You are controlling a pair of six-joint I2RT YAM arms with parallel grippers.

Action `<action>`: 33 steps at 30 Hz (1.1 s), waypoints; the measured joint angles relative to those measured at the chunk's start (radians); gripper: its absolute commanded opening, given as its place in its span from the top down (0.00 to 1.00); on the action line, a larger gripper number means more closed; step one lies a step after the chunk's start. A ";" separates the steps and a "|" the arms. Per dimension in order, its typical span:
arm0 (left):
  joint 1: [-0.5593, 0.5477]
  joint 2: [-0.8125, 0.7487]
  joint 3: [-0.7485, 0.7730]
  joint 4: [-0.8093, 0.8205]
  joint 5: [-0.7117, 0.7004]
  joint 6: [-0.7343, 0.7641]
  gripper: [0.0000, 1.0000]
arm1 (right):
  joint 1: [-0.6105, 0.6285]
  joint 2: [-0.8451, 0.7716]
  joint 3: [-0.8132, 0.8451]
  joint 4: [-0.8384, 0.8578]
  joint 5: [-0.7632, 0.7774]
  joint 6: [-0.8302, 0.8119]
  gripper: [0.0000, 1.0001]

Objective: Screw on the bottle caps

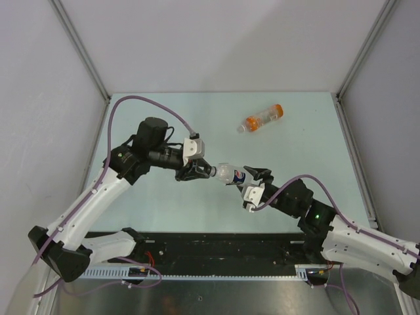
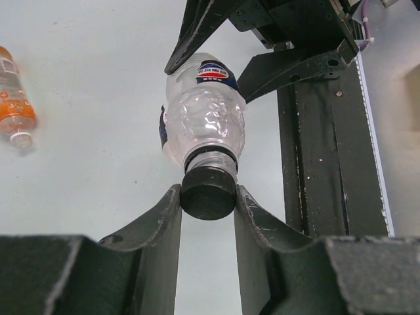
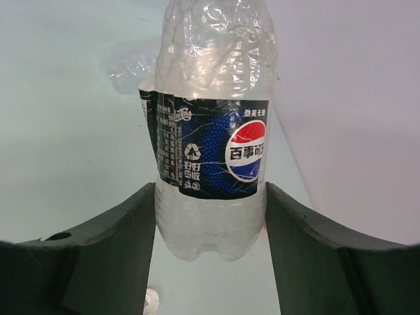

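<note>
The Pepsi bottle [image 1: 230, 173] hangs over the middle of the surface [image 1: 164, 118], lying nearly level between the two arms. The right claw [image 1: 247, 178] grips its labelled body, one finger on each side. The left claw [image 1: 199, 172] is narrowed onto the black cap [image 2: 207, 192], which sits on the bottle's neck, and its fingers press on the cap's rim from both sides. The orange bottle [image 1: 261, 119] lies on its side near the far edge, right of centre, well apart from both claws.
</note>
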 measured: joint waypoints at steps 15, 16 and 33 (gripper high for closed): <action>-0.030 0.006 0.001 -0.013 -0.036 0.006 1.00 | -0.009 0.043 0.000 0.020 -0.018 0.016 1.00; -0.030 0.006 0.001 -0.014 -0.038 0.011 1.00 | -0.010 0.045 0.000 0.021 -0.022 0.020 1.00; -0.030 -0.043 -0.029 -0.041 -0.052 0.106 1.00 | -0.048 -0.008 0.000 -0.007 -0.185 0.091 1.00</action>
